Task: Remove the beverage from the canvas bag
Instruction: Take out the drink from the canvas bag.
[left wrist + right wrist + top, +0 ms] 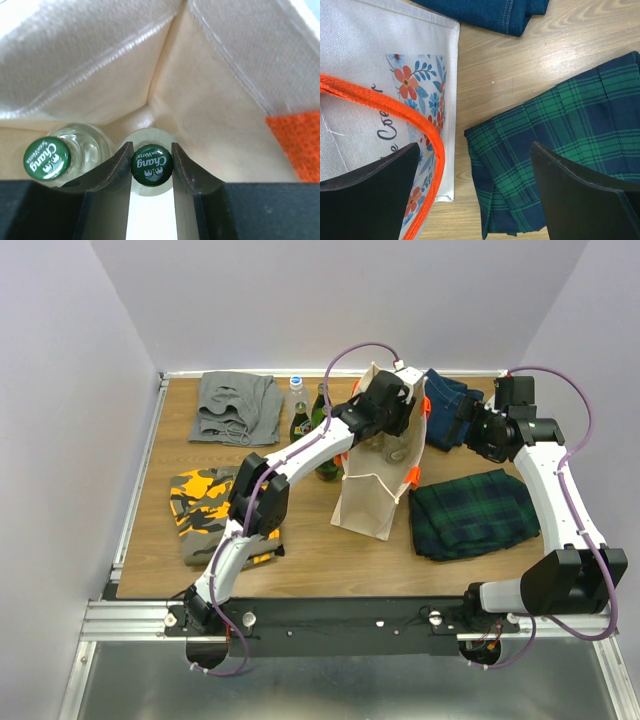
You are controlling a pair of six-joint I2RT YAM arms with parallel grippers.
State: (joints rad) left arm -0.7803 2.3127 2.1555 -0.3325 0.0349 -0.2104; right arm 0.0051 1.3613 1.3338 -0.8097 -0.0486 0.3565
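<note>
Dark fingers (114, 170) of my left end effector (150, 152) pinch the round green metal cap of the glass beverage (151, 165); it stands upright, long axis vertical, inside the stiff cream canvas bag (210, 110) beside a second bottle (47, 159); my right end effector (475, 150) hangs wide open above the woven orange handle (395, 107).

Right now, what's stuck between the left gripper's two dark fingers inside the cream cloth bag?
A clear glass bottle with a green Chang cap, pinched by the left gripper inside the cream canvas bag. The left wrist view shows it.
</note>
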